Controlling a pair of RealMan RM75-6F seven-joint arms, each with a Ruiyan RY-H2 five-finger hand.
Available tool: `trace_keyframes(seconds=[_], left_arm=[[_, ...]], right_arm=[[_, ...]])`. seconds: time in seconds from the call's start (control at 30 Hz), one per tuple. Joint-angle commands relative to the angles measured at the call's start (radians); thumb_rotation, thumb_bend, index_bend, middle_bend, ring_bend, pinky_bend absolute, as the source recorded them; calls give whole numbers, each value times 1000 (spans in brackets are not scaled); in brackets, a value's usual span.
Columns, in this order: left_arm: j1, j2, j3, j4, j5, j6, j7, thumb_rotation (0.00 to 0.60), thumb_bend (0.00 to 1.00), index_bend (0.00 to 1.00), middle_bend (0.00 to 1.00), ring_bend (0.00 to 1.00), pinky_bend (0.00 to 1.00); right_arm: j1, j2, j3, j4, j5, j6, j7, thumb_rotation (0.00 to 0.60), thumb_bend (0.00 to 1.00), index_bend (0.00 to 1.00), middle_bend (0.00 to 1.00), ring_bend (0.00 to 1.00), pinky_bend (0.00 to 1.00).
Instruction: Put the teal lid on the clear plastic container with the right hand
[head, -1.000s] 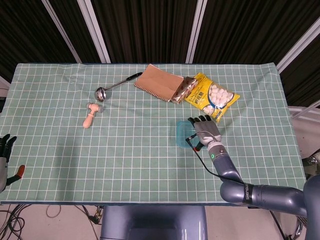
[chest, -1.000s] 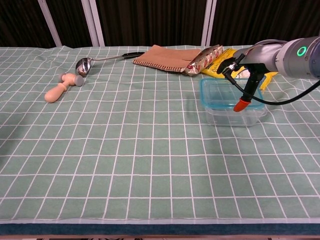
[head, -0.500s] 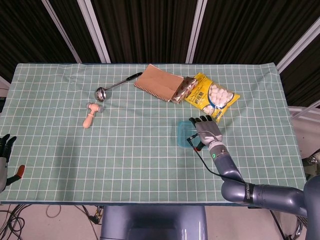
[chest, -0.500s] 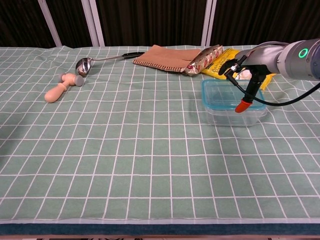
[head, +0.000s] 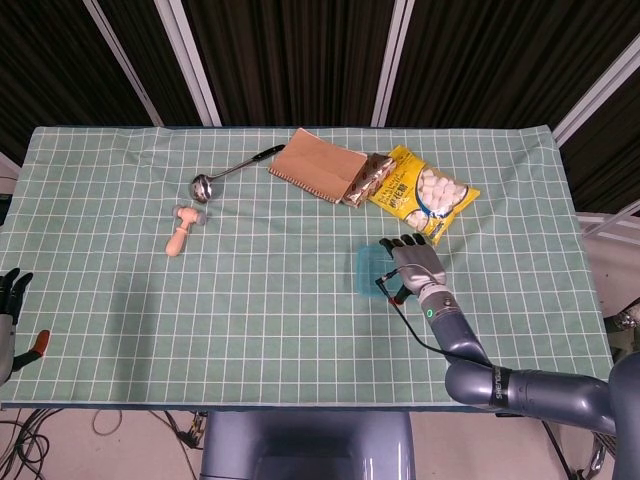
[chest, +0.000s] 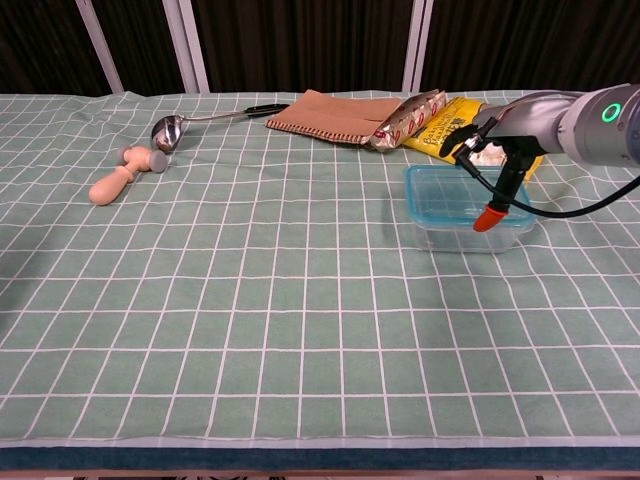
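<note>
The teal lid (chest: 452, 187) is seen seated on the clear container (chest: 470, 228), which stands on the tabletop (head: 280, 300) right of centre, covered by a green checked cloth. In the head view the lid (head: 368, 268) shows as a teal patch just at 9 o'clock of the right hand (head: 412, 264). That hand is held over the far right part of the box, palm down, with its dark fingers (head: 404, 243) spread toward 12 o'clock. In the chest view the right hand (chest: 478, 137) is seen above the back edge of the container; whether it touches the lid cannot be told, and nothing is seen gripped in it. A black finger with a red tip (chest: 487, 215) points down from the hand in front of the lid.

The left hand (head: 12, 290) is found at the far left edge of the head view, off the cloth, fingers pointing up and apart, holding nothing.

At 12 o'clock of the container a yellow snack bag (head: 423, 193) is laid, with a foil packet (head: 364, 180) touching its left side and a brown notebook (head: 315, 163) beside that. A ladle (head: 228, 172) is laid at 10 o'clock of the centre, and a small wooden mallet (head: 182, 228) just at 7 o'clock of the ladle's bowl.
</note>
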Motion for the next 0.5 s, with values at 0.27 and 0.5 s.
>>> trace_keyframes(seconds=[0.27, 0.5], left_arm=[[-1, -3, 0, 4, 1, 2, 5, 600, 330, 79, 0, 0, 0], [0, -4, 0, 7, 3, 4, 7, 600, 330, 80, 0, 0, 0]], right_arm=[[-3, 4, -1, 7, -16, -6, 12, 600, 335, 132, 483, 95, 0], [-1, 7, -3, 9, -14, -10, 13, 600, 339, 132, 483, 95, 0]])
